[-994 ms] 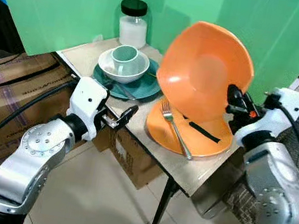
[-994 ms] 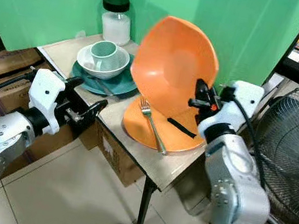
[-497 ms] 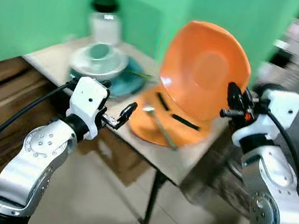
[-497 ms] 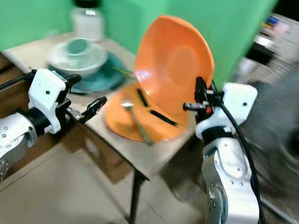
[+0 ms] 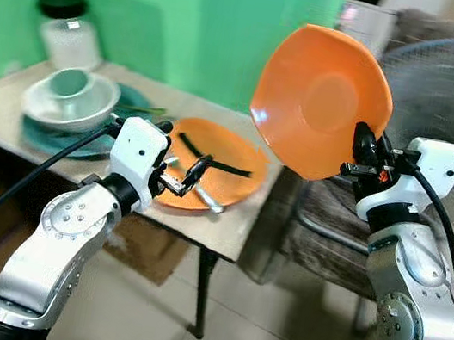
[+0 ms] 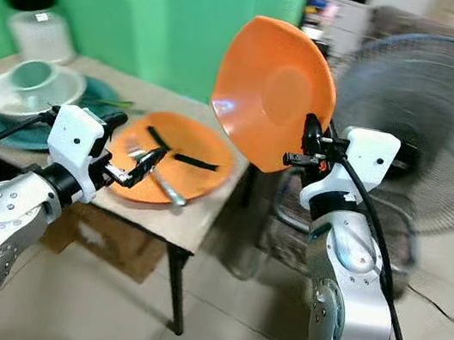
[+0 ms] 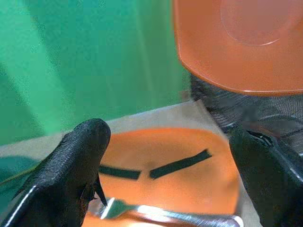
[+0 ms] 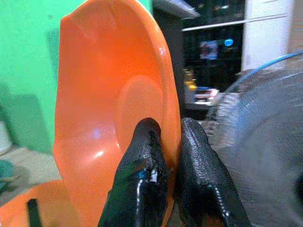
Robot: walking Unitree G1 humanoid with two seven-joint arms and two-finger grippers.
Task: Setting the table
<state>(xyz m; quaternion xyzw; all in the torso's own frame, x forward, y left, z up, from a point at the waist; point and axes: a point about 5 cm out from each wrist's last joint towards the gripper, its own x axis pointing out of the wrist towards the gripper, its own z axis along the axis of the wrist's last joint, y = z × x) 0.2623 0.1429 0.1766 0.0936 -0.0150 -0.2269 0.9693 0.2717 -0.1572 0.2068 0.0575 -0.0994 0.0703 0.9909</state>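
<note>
My right gripper (image 5: 360, 147) is pinching the glossy orange plastic plate (image 5: 322, 99) by its five o'clock rim, holding it upright for carrying. My left gripper (image 5: 182, 176) is hanging spread apart, empty, over the flat orange plate (image 5: 235, 149) at nine o'clock.

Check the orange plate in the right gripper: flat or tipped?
Tipped. The orange plate stands nearly on edge in the air beside the table, with the right gripper pinching its lower rim.
</note>
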